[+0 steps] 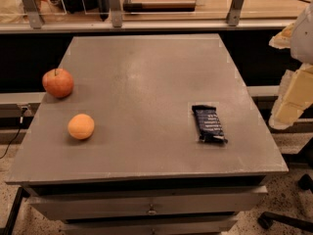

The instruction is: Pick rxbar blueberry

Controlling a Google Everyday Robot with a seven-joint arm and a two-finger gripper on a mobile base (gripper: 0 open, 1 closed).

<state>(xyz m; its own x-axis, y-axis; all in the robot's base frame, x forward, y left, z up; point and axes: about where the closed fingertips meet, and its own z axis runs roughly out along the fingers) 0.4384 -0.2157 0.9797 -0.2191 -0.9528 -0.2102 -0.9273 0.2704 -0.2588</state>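
The rxbar blueberry (209, 124) is a flat dark navy bar with faint white print. It lies flat on the grey table (146, 77), right of centre and near the front, with its long side running front to back. My gripper (287, 106) is a pale cream and white shape at the right edge of the view. It hangs beyond the table's right side, to the right of the bar and well apart from it. It holds nothing that I can see.
A red apple (57, 82) sits near the table's left edge. An orange (80, 126) lies in front of it. A railing with metal posts (115, 13) runs behind the table. Drawers (146, 207) are below the table top.
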